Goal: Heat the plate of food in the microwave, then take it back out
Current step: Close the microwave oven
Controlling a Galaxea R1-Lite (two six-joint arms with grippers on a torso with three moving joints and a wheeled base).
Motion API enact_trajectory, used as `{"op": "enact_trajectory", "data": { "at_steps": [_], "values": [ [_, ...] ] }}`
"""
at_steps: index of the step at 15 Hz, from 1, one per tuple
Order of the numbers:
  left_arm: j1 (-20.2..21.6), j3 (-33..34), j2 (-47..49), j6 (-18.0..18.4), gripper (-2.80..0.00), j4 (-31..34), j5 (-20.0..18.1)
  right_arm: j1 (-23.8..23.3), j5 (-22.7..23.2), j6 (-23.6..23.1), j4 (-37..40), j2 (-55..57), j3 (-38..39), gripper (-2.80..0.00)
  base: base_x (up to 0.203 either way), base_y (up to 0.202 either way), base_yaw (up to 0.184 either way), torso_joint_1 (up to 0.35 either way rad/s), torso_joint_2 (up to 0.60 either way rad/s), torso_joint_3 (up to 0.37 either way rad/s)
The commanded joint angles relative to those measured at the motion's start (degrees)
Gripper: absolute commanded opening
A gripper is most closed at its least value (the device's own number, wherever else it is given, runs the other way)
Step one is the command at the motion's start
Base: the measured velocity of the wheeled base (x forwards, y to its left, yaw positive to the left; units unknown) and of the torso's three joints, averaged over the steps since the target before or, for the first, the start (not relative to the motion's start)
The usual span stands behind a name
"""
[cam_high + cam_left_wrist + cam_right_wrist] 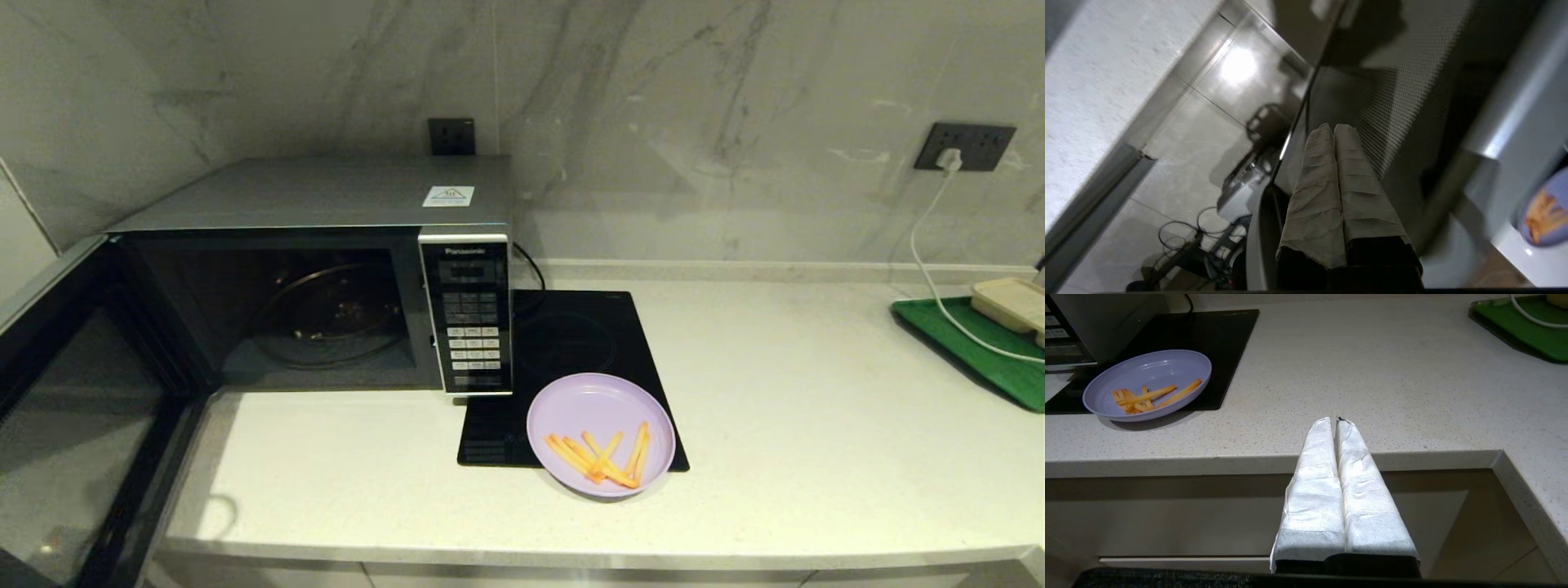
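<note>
The microwave (326, 269) reads "Panasonic" above its keypad, and a small white warning sticker, too small to read, sits on its top. Its door (73, 425) hangs wide open at the robot's left, showing the glass turntable inside. The plate (601, 434), with a few fries (600, 457), rests on the hob (571, 376) just beside the microwave, its front rim overhanging the hob's front edge. The left gripper (1334, 130), fingers pressed together and holding nothing, is close to the door's mesh glass. The right gripper (1337, 422), likewise clenched and empty, hangs off the counter's front edge, well apart from the plate.
</note>
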Motion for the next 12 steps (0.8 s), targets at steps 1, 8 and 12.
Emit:
{"op": "enact_trajectory", "data": {
  "at_steps": [1, 8, 12],
  "values": [
    [-0.66, -0.68, -0.47, -0.24, -2.8, 0.21, -0.27, 0.13, -0.03, 0.05, 0.09, 0.0, 0.07, -2.8, 0.0, 0.0, 0.0, 0.0, 0.0, 0.0],
    [-17.49, -7.51, -4.56, -11.21, -2.8, 4.79, -0.18, 0.13, -0.03, 0.05, 0.09, 0.0, 0.07, -2.8, 0.0, 0.0, 0.0, 0.0, 0.0, 0.0],
    [-31.84, -7.53, -5.74, -21.64, -2.8, 4.84, 0.15, 0.13, -0.03, 0.05, 0.02, 0.0, 0.07, -2.8, 0.0, 0.0, 0.0, 0.0, 0.0, 0.0]
  ]
}}
